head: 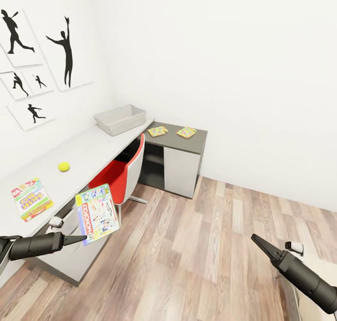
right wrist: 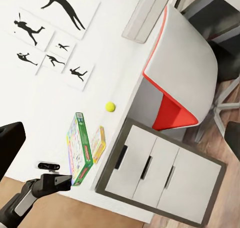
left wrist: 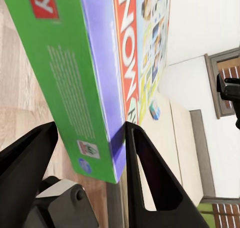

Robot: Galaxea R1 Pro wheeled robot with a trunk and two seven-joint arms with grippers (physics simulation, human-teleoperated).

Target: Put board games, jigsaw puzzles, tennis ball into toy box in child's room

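Observation:
My left gripper (head: 80,239) is shut on the lower edge of a Monopoly board game (head: 97,212), held tilted in the air beside the table's near end. In the left wrist view its fingers (left wrist: 150,178) clamp the green box (left wrist: 75,78). A second board game (head: 32,198), lettered SKIP-BO, lies flat on the light grey table (head: 89,147). The tennis ball (head: 64,166) rests further along. The toy box (head: 120,119) stands at the far end. Two jigsaw puzzles (head: 157,131) (head: 186,132) lie on the dark top. My right gripper (head: 256,240) hangs open over the floor.
A red and white chair (head: 124,171) is tucked under the table between the drawer cabinet (head: 70,260) and the dark corner unit (head: 180,168). Silhouette pictures (head: 68,49) hang on the left wall. Wooden floor (head: 196,246) spreads to the right.

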